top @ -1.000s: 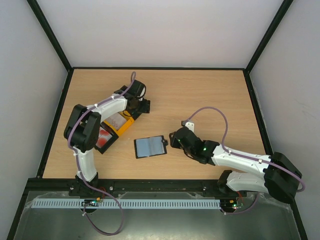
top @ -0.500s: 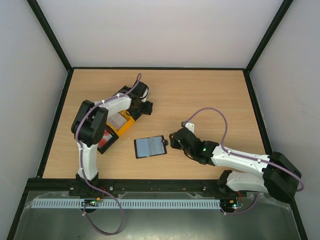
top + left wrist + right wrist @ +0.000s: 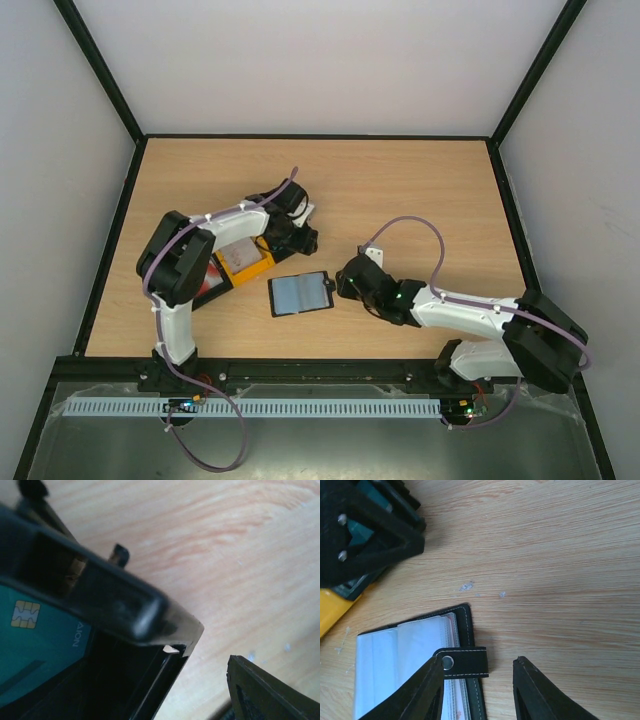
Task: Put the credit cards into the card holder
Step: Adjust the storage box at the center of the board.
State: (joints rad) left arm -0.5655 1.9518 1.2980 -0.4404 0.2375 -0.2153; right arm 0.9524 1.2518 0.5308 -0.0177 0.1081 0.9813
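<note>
Black card holder (image 3: 298,294) lies open and flat on the wooden counter (image 3: 420,190), near centre, between the two arms.

Top view: the left tool (image 3: 300,238) sits low at the far end of the tray row, just past the yellow tray (image 3: 250,268), which carries a pale card (image 3: 238,256). The right tool (image 3: 342,282) is just beside the holder's right edge, tips at the clasp strap (image 3: 328,286). Jaw gaps are too small to read from up here.

Left wrist view: left tool stands wide. A black tray's raised wall runs across the frame and the fingers sit in the bottom corners, with the tray's corner and bare wood between their tips. Beside that wall lies a teal card (image 3: 35,650), chip (image 3: 25,615) up, inside the tray (image 3: 145,685). The bottom left finger overlaps the card's edge; can't tell if it presses on it. Card face and tray interior show only here.

Right wrist view: right tool is about half open, not closed on anything. The strap's snap end sits at the tip of the near finger (image 3: 422,695) on the picture's left; contact there, can't tell. The strap's outer end reaches into the gap. The far finger (image 3: 540,695) is over bare wood, apart from the holder. This view shows the holder's clear sleeves (image 3: 405,655). Left tool shows at top left, with teal visible through its frame.
</note>
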